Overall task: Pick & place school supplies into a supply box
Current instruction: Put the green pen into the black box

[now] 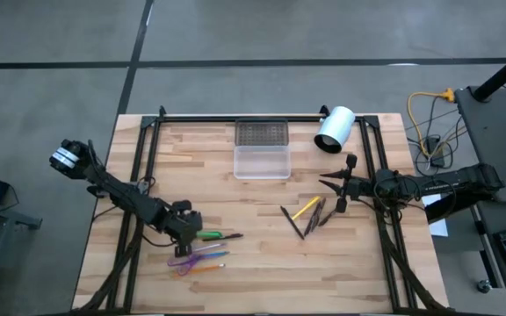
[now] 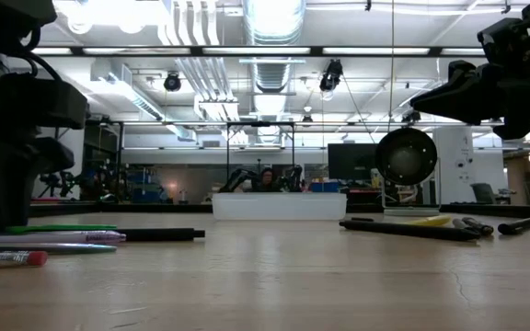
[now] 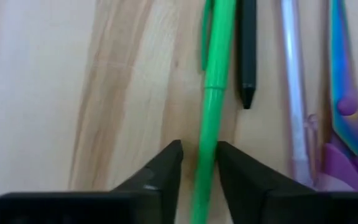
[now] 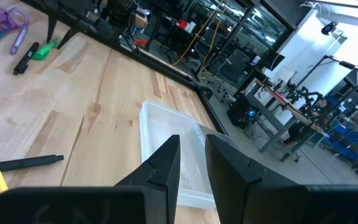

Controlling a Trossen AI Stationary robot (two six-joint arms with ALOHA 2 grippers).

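We see the supply box (image 1: 262, 161) at twelve o'clock, holding nothing we can make out. Our left gripper (image 3: 199, 168) straddles the green pen (image 3: 215, 93) at seven o'clock, fingers slightly apart; our right gripper (image 4: 192, 163) hovers at three o'clock, fingers narrowly parted, empty.

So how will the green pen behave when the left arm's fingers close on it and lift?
The green pen looks thin, straight and rigid, so it probably will not bend. Its smooth round barrel may slip or roll. The left gripper straddles one end, so the far end might dip when lifted.
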